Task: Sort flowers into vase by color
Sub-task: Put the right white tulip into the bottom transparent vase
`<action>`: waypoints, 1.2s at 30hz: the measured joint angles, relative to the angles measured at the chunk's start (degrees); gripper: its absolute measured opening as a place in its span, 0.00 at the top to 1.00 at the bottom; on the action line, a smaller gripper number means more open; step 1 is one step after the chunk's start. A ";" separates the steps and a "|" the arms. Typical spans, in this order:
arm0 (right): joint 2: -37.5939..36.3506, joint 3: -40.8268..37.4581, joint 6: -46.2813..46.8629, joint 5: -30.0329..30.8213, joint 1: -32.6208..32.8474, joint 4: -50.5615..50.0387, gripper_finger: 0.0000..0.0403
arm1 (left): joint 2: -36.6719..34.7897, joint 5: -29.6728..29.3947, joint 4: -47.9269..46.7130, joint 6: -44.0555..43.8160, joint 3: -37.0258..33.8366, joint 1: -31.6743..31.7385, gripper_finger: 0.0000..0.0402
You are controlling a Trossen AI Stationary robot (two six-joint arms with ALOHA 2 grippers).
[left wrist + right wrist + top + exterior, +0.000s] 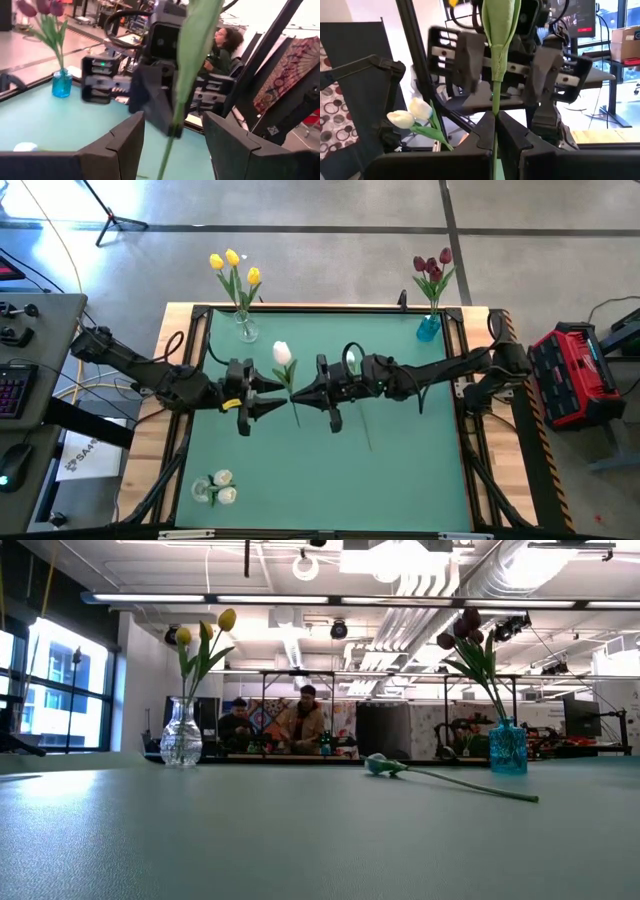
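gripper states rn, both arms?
Left gripper: open, its fingers either side of the white tulip stem, not clamped.
Right gripper: shut on the white tulip stem.

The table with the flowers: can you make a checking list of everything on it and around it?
Surface: green table, wooden rim.
Job's things: white tulip held up mid-table; yellow tulips in a clear vase; dark red tulips in a blue vase; two white tulips at the near edge; one stem lying flat.
Clutter: nothing seen.
Grippers: right gripper shut on the white tulip's stem; left gripper open around it.
Cables: black cables along the table's sides.
Surroundings: keyboard, red case, people behind.
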 joint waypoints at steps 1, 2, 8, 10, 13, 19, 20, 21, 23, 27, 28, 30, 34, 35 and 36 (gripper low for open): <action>0.00 0.00 0.00 -0.01 0.00 -0.19 1.00 | 0.21 0.50 0.56 0.69 0.00 0.27 0.53; 0.00 0.00 -0.02 -0.01 0.00 -0.23 1.00 | 0.55 0.92 1.23 1.34 0.00 0.35 0.53; 0.02 0.00 0.23 -0.01 0.00 -1.19 1.00 | 3.39 4.53 5.88 4.81 0.00 1.50 0.53; 0.02 0.00 0.27 -0.01 0.03 -0.98 1.00 | 4.10 4.49 5.80 4.82 0.00 1.98 0.54; 0.02 0.00 0.56 -0.01 0.15 -1.58 1.00 | 4.70 4.36 5.96 4.80 0.00 2.44 0.59; 0.02 0.00 1.59 -0.01 0.41 -1.58 1.00 | 4.21 2.86 5.91 4.69 0.00 2.49 0.78; 0.02 0.00 1.71 -0.03 0.44 -1.78 1.00 | 3.92 2.82 5.95 4.79 0.00 2.49 0.81; 0.01 0.00 1.79 -0.02 0.54 -1.87 1.00 | 3.68 2.64 6.02 4.80 0.00 2.47 0.84; 0.00 0.00 1.96 -0.03 0.54 -2.22 1.00 | 3.19 2.08 5.77 5.09 -0.01 2.47 0.89; -0.07 0.00 7.03 0.26 0.35 -2.42 0.99 | 2.54 1.85 5.22 5.70 -0.02 2.47 0.98; -0.07 0.00 8.66 0.36 0.18 -2.50 0.98 | 2.52 1.81 5.07 5.66 -0.02 2.47 0.99; -0.07 -0.02 9.53 0.41 -0.05 -2.95 0.94 | 2.48 1.69 5.11 5.41 -0.02 2.34 0.98; -0.07 -0.02 9.66 0.60 -0.34 -2.87 0.83 | 2.10 0.16 2.55 5.23 -0.03 0.87 0.99; -0.07 -0.02 10.41 0.61 -0.41 -3.29 0.80 | 1.67 -1.10 1.26 5.23 -0.04 0.10 0.99; -0.07 -0.02 11.51 0.60 -0.66 -4.40 0.78 | 1.08 -2.58 0.33 4.95 -0.04 -0.76 1.00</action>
